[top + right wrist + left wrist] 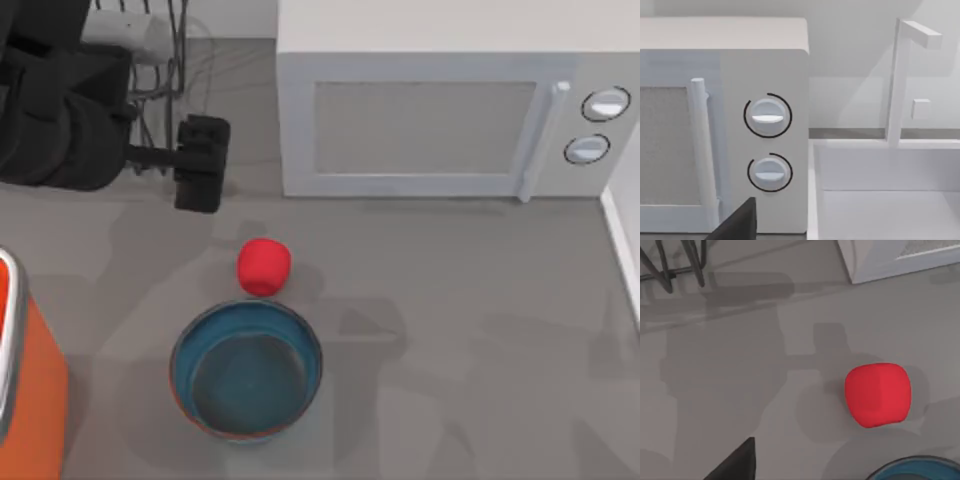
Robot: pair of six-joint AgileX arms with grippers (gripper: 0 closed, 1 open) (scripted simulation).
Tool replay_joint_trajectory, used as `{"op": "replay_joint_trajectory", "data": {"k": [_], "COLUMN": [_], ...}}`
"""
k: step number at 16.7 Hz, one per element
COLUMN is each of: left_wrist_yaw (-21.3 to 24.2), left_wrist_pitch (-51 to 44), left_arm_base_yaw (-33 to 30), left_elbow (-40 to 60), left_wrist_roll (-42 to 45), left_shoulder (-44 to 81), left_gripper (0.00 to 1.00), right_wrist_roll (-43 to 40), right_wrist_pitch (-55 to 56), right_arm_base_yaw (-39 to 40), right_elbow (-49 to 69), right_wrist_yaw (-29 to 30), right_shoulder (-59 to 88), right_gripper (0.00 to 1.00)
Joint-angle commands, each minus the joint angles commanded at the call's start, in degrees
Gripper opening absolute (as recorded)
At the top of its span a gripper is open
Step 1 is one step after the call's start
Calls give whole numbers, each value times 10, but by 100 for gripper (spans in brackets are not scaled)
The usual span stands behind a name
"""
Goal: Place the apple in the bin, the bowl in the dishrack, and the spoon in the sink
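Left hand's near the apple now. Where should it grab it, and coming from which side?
Grip the apple across its widest middle, coming straight down from above. It is small, round and sits free on the table, so any finger axis works; keeping the fingers parallel to the bowl rim probably avoids bumping it. Left hand hovers near the dishrack.

The red apple (pixel 264 267) sat on the table just at twelve o'clock of the blue bowl (pixel 246 370); the orange bin (pixel 25 375) stood at nine o'clock.

place: rendered kitchen | signs: white microwave (pixel 450 110), sink (pixel 885 200) with tap (pixel 900 80), dishrack (pixel 165 60), grey bench (pixel 450 350)
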Motion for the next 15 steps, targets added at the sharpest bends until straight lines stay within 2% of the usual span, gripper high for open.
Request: {"op": "replay_joint_trajectory", "data": {"k": [4, 7, 11, 15], "left_wrist_yaw": [-3, -3, 0, 0], "left_wrist_pitch": [-128, -204, -261, -268], "left_arm_base_yaw": [-43, -61, -68, -69], "left_elbow": [197, 303, 373, 379], "left_wrist_roll": [-61, -103, -139, -143], "left_shoulder": [258, 390, 484, 494], "left_gripper": [100, 100, 100, 100], "right_wrist_roll": [0, 0, 0, 0], "right_wrist_pitch": [0, 0, 0, 0], "right_arm_base_yaw": [0, 0, 0, 0], "right_elbow": [0, 0, 0, 0], "right_wrist_yaw": [0, 0, 0, 0], "right_shoulder": [0, 0, 0, 0], "right_gripper": [100, 100, 100, 100]}}
